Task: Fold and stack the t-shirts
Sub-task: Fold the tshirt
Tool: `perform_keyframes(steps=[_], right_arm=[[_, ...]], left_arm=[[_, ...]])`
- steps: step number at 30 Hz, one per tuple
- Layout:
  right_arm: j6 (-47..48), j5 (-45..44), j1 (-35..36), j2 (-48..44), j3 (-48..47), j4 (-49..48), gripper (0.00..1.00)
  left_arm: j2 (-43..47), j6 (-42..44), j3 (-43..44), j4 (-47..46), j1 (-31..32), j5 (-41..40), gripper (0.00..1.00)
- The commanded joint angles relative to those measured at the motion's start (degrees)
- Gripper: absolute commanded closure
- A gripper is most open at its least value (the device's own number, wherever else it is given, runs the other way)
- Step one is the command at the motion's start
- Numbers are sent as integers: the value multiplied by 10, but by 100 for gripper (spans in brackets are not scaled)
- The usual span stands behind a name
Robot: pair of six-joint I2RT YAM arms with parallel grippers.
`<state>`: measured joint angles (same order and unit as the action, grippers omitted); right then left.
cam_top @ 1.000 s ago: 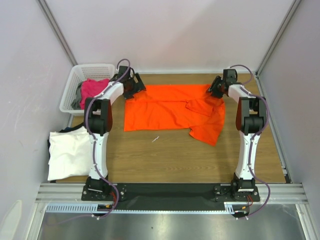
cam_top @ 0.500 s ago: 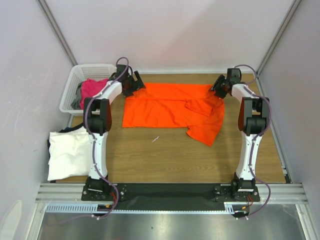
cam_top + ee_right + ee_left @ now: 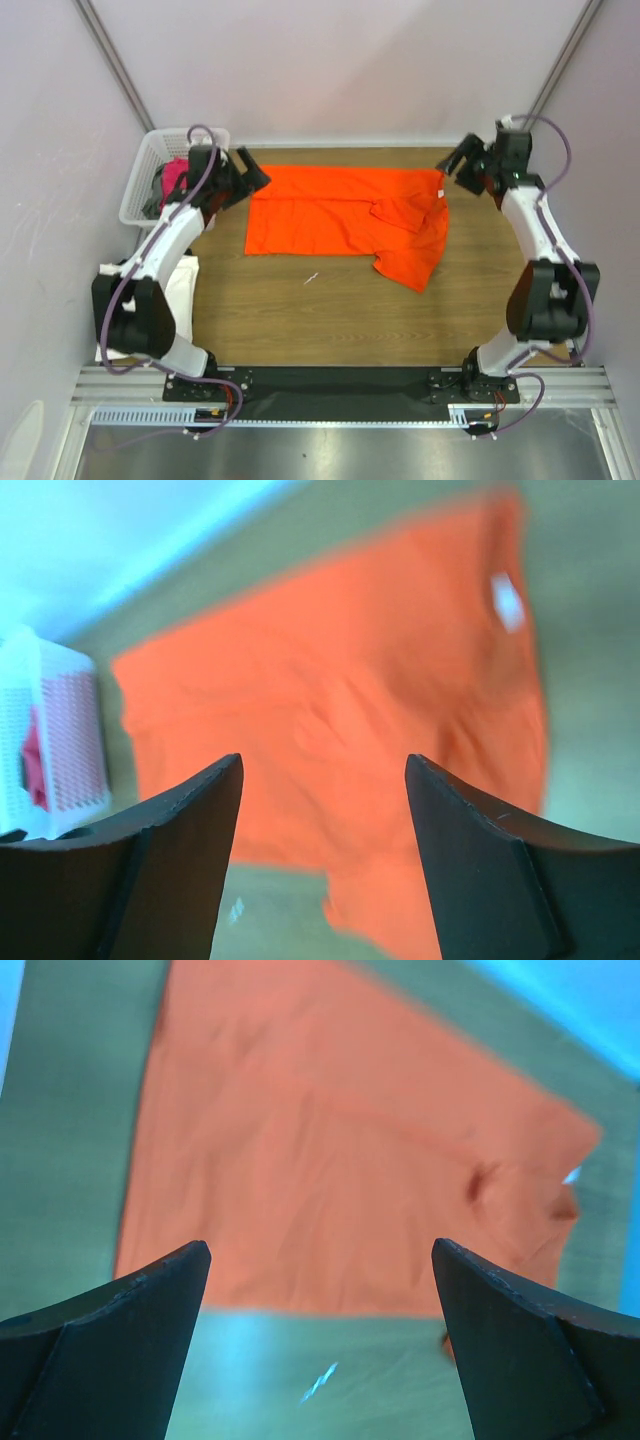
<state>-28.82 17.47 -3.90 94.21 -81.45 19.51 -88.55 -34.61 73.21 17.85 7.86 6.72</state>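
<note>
1. Both arms have drawn back from the far corners of the orange t-shirt (image 3: 340,210) and swung their elbows outward. The right jaws have widened, and the shirt lies where it did.
2. Left of the left gripper (image 3: 252,174), the white basket (image 3: 135,200) holds a pink t-shirt (image 3: 178,175). A white t-shirt (image 3: 186,290) lies back toward that arm's base, partly under the arm.
3. The left gripper is released, its jaws spread wide with nothing between them. It is raised close beside the shirt's far-left corner, and its wrist view shows the orange cloth ahead of and below the fingers (image 3: 150,1310).
4. The orange t-shirt lies spread on the table (image 3: 330,310) between the two grippers, with a rumpled flap on the side nearer the right one.
5. The right gripper (image 3: 455,167) is also released, with its jaws apart and empty. It is lifted near the far-right corner, with the cloth ahead of it and the basket beyond.
</note>
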Motion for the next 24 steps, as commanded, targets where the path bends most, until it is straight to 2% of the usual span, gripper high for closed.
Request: perform_keyframes(steps=[1,6,11,16,24], right_arm=[[-28,-6,-17,-65,125,27,28],[-42,-29,-23,-158,259,36,29],[-60,-38,-25,-206,326,53,29],[-76,-41,-27,-234,365,48,30],[-77,-52,-28,-269,384,68,30]], left_arm=[[38,-47,-107,17,-5,-34,0],[63,-92,-211,-31,-22,-35,3],[43,-120,-266,-112,-27,-45,7],[5,-126,-294,-197,-28,-59,12],[-17,-126,-281,-183,-28,-81,15]])
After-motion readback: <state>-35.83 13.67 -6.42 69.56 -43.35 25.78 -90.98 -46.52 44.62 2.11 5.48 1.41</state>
